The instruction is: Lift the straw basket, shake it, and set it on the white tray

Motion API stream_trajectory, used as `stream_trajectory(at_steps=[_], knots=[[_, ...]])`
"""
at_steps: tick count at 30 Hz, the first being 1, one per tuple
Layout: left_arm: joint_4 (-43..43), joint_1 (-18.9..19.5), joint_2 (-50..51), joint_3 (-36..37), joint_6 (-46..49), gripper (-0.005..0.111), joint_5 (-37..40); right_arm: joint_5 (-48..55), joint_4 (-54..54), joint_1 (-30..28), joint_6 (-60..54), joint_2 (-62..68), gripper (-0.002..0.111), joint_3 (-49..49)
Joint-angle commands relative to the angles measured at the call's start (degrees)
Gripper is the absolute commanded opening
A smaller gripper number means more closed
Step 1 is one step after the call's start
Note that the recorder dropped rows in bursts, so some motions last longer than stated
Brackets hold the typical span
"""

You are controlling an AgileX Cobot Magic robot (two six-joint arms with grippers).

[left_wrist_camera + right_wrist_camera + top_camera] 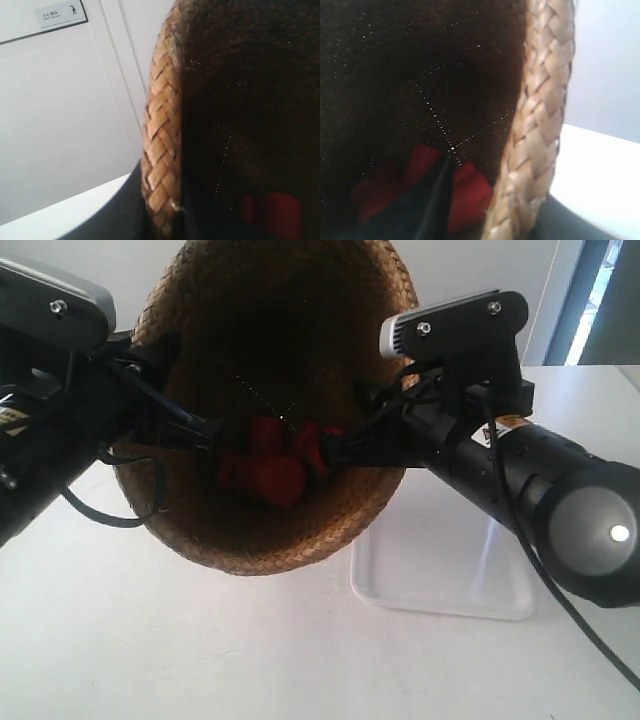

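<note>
The straw basket [270,530] hangs above the table, tipped so its dark inside faces the exterior camera. Red things [275,465] lie inside it. The gripper of the arm at the exterior view's left [200,430] is clamped on one side of the braided rim, and the gripper of the arm at the exterior view's right [345,445] on the opposite side. In the left wrist view my left gripper [161,220] is shut on the rim [160,130]. My right gripper [520,222] pinches the rim [540,115] too. The white tray [450,565] lies on the table beside and partly under the basket.
A white tabletop [200,650] stretches below the basket. A pale wall with a small sign [62,14] stands behind it. A doorway or window edge [590,300] shows at the back on the tray's side.
</note>
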Motion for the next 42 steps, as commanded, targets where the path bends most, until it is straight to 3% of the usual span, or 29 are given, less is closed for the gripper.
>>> stream_trajectory(at_steps=[1,5,7,9,11,13,14,15,16,17,19,21,28,42], knots=[[3.11,-0.22,-0.60,-0.47,0.69,0.000,1.07,-0.48,-2.56,0.00,-1.29,-0.03,0.000,-0.68],[-0.27,-1.47,-2.58,-0.47,3.55,0.000,1.75,4.00,-2.32,0.39,-2.03,-2.61,0.000,-0.68],[-5.30,-6.63,-8.05,-0.47,12.94,0.000,7.66,12.03,-2.17,2.40,-4.32,-7.89,0.000,-0.55],[-8.44,-13.32,-13.10,-0.22,20.56,0.000,8.80,14.50,-2.54,6.29,-4.88,-15.65,0.000,1.02],[-9.15,-20.20,-17.37,0.26,24.04,0.000,6.00,8.78,-3.05,10.31,-6.05,-22.27,0.000,3.77],[-9.40,-25.65,-18.78,1.10,26.22,0.000,1.19,-3.43,-2.79,12.16,-7.59,-24.52,0.000,7.15],[-10.24,-25.15,-17.22,1.65,26.07,0.000,-5.35,-14.43,-0.34,11.41,-8.79,-22.08,0.000,9.09],[-12.84,-22.36,-13.81,1.55,23.20,0.000,-13.63,-24.25,4.95,9.53,-9.22,-17.41,0.000,9.47],[-13.41,-18.27,-10.55,1.27,20.41,0.000,-15.38,-27.07,7.50,7.74,-10.36,-13.87,0.000,8.87],[-12.58,-14.51,-7.91,0.68,18.64,0.000,-15.10,-23.63,7.63,5.47,-11.86,-9.51,0.000,7.36],[-11.08,-11.26,-5.99,-0.54,17.31,0.000,-7.47,-15.36,7.63,4.53,-11.86,-6.44,0.000,5.36],[-9.41,-11.15,-6.01,-1.10,16.57,0.000,-3.17,-12.77,7.38,4.83,-11.20,-5.87,0.000,4.95],[-10.23,-11.25,-8.67,-1.07,15.72,0.000,0.84,-9.26,7.29,4.83,-10.76,-7.16,0.000,4.95],[-13.99,-9.77,-7.68,-1.07,19.98,0.000,2.48,-6.82,4.69,4.58,-12.15,-6.54,0.000,4.95]])
